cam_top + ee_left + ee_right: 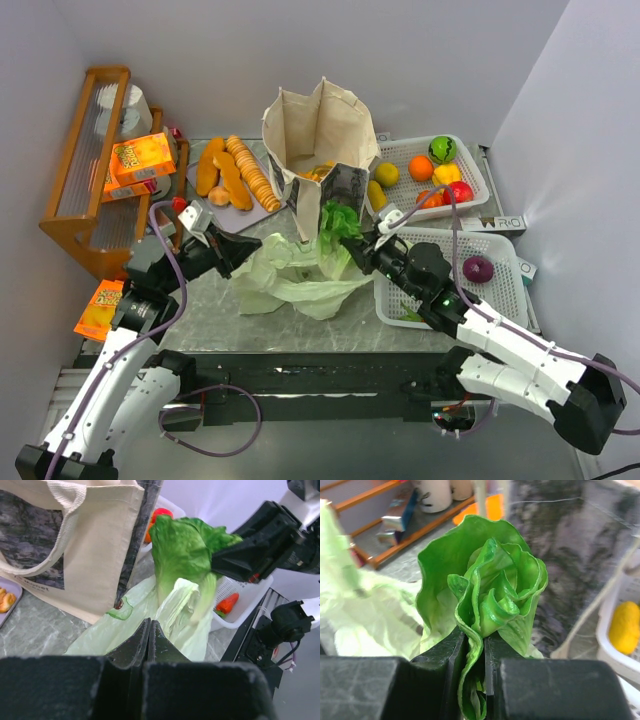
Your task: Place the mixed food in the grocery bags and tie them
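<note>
From above: the right claw (348, 243) is clamped on the cabbage (338, 222) and holds it over the right side of the bag (300, 282). The bag lies crumpled on the table (210, 315), just in front of the upright, open-mouthed tote (320, 135). The left claw (250, 248) sits at the bag's left edge, jaws together. Fruit fills the far basket (482, 188), and the near basket (505, 300) holds one purple piece (478, 268). Bread (235, 172) lies left of the tote.

On to the left wrist: its own fingers (142, 642) are pressed flat against each other, with the bag's (125, 630) film right at their tips. Whether any film is pinched between them cannot be told. Beyond, the cabbage (180, 550) stands leaves-up over the bag, gripped from the right by the right claw (220, 562). The tote (100, 555) rises to the left. Something orange (227, 602) lies in the basket (225, 622) behind.

Right wrist now: both fingers (452, 652) are narrowed onto the cabbage's (490, 590) green leaves, which fan out ahead. The bag (365, 615) spreads below and to the left. A yellow fruit (624, 627) sits in a basket (606, 611) at the right.
</note>
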